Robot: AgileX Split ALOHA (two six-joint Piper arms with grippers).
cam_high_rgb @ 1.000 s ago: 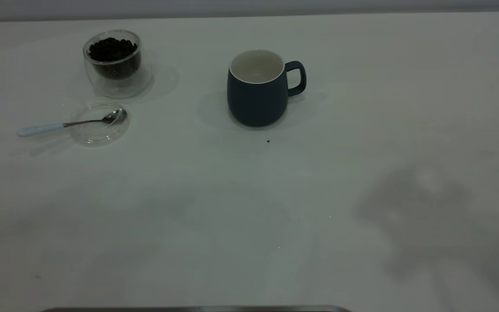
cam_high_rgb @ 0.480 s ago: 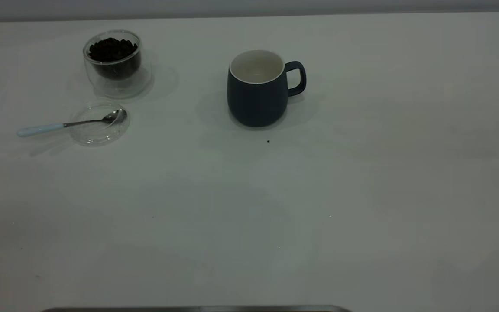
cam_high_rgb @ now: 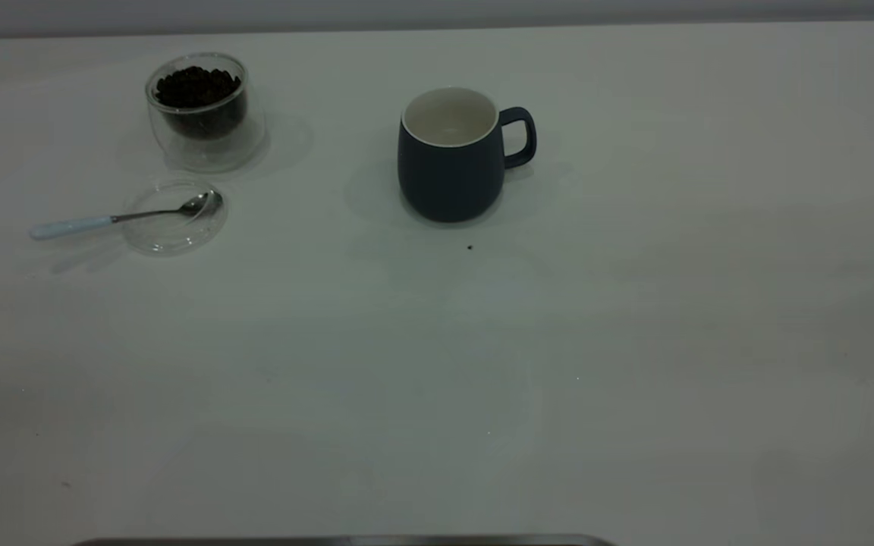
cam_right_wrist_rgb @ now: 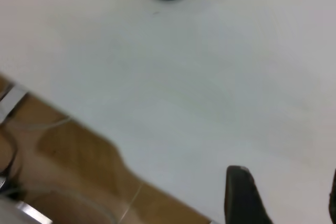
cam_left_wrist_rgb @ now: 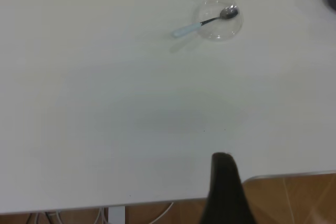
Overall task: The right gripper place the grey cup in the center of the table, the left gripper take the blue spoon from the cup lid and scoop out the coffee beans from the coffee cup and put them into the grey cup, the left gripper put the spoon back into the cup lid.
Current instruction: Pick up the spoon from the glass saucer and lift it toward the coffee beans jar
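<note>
Right hand (cam_right_wrist_rgb: 286,195) is seen part open at the worktop (cam_high_rgb: 558,341) edge; left hand (cam_left_wrist_rgb: 226,190) is spread wide. Grey cup (cam_high_rgb: 452,155) is stood mid-worktop, apparently empty; blue spoon (cam_high_rgb: 122,216) is laid on cup lid (cam_high_rgb: 175,224) at its 9 o'clock.

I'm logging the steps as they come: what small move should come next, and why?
Probably the left tool should travel toward the spoon. The mug already stands mid-table with no beans visible inside, the spoon lies untouched on the lid, and both tools hang back near the table's edge.
</note>
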